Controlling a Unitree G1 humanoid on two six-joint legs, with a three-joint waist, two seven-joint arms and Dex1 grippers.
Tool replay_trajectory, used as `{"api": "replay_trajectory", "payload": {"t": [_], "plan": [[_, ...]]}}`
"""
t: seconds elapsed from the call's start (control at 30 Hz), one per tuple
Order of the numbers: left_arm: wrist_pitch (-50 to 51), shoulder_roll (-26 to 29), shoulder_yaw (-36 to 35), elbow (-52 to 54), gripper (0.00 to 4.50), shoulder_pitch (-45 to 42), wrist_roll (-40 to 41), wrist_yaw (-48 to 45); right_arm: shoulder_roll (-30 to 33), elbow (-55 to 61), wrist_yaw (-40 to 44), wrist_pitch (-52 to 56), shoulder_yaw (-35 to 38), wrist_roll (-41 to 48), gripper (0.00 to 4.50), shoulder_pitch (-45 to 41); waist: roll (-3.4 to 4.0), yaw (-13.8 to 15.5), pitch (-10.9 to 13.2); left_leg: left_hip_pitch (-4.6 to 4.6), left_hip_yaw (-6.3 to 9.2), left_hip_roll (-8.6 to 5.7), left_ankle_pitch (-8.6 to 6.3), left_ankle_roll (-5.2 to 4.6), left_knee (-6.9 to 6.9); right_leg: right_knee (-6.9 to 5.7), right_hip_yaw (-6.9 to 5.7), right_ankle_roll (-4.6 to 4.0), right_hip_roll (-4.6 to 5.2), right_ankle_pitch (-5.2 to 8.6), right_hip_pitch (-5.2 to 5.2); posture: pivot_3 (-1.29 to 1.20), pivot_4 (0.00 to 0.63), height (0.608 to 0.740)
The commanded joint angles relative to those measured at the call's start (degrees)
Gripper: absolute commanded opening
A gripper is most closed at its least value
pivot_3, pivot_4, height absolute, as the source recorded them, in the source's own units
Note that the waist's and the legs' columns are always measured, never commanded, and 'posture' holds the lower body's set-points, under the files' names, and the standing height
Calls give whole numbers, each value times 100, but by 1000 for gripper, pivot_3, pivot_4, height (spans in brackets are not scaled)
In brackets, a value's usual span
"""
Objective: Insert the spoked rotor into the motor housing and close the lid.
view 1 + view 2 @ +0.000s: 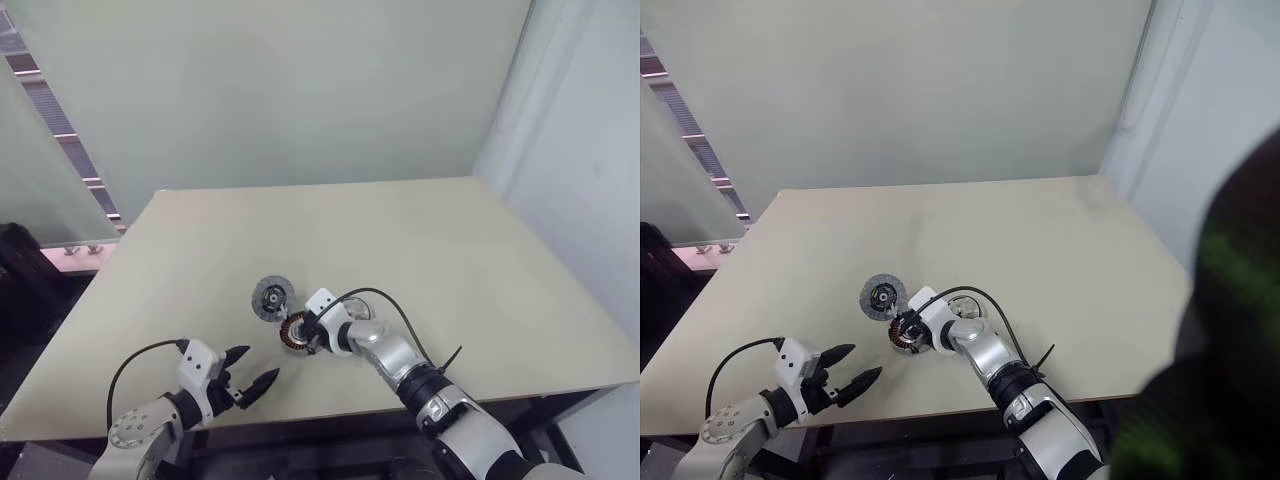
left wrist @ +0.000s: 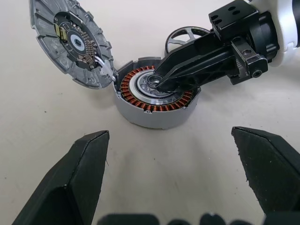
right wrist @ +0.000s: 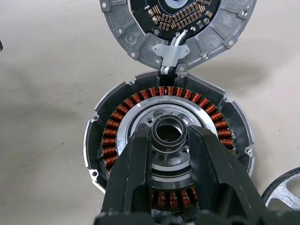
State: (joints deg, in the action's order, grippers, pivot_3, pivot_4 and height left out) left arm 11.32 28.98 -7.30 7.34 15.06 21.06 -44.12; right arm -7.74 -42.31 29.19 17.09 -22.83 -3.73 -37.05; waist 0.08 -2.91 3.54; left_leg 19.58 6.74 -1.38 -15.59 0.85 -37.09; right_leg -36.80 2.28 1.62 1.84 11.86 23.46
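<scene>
The right gripper is gripping a small metal hub at the centre of the motor housing. The lid is lying at its 10 o'clock, the spoked rotor a small gap away at 2 o'clock. The left gripper is hovering wide open.

1. Near half of the motor housing windings is covered by the right gripper in the right wrist view.
2. The lid is cut off by that view's edge.
3. The spoked rotor is largely hidden behind the right gripper; only part of its rim and spokes is seen elsewhere.
4. Head-view detail of these parts is too small to be resolved.
</scene>
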Motion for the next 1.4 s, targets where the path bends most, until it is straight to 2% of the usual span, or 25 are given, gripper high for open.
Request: {"api": "replay_trajectory", "payload": {"t": [0.03,0.23,0.3,0.47,0.57,0.77,0.87,0.93,1.4], "plan": [[-124,29,-80,154,4500,-91,1,11,-50,52,64,32,23,-81,1817,-148,0,-2,-1,0,0,0,0,0,0,0,0,0,0,0,0,0,0,740],[-136,24,-46,100,4500,-147,-16,-2,1,313,187,152,82,-66,3940,-125,0,1,-1,-1,0,0,0,0,0,-1,0,0,0,0,0,0,0,740],[-143,22,-28,74,4500,-173,-27,-12,9,451,224,207,133,-15,4489,-107,0,1,-1,-1,0,0,0,0,0,-1,0,0,0,0,0,0,0,740],[-151,11,17,31,4500,-235,-50,-34,-15,858,288,380,261,99,4489,-18,0,0,-1,0,1,0,0,0,1,-1,0,0,0,0,2,0,0,740],[-150,8,26,21,4500,-264,-58,-45,-21,1063,277,509,268,112,3878,50,0,-1,-2,0,1,0,0,0,2,-1,0,0,0,0,2,0,0,740],[-155,1,32,33,4500,-281,-68,-47,11,1171,207,685,117,-25,1800,152,0,0,-2,0,0,0,0,0,2,-1,1,0,0,0,2,0,0,740],[-146,-3,38,58,4500,-272,-67,-42,-2,1132,151,695,95,-56,623,169,0,-1,-2,0,0,0,0,0,2,-1,0,0,0,0,2,0,0,740],[-139,-5,45,83,4500,-257,-66,-38,-25,1087,103,686,92,-80,42,171,0,0,-2,0,0,0,0,0,2,-1,0,0,0,0,2,0,0,740],[-124,-13,88,174,4500,-183,-53,0,-104,676,-57,500,37,-175,42,79,0,-1,-2,0,0,0,0,0,2,-1,0,0,0,0,2,0,0,740]]}}
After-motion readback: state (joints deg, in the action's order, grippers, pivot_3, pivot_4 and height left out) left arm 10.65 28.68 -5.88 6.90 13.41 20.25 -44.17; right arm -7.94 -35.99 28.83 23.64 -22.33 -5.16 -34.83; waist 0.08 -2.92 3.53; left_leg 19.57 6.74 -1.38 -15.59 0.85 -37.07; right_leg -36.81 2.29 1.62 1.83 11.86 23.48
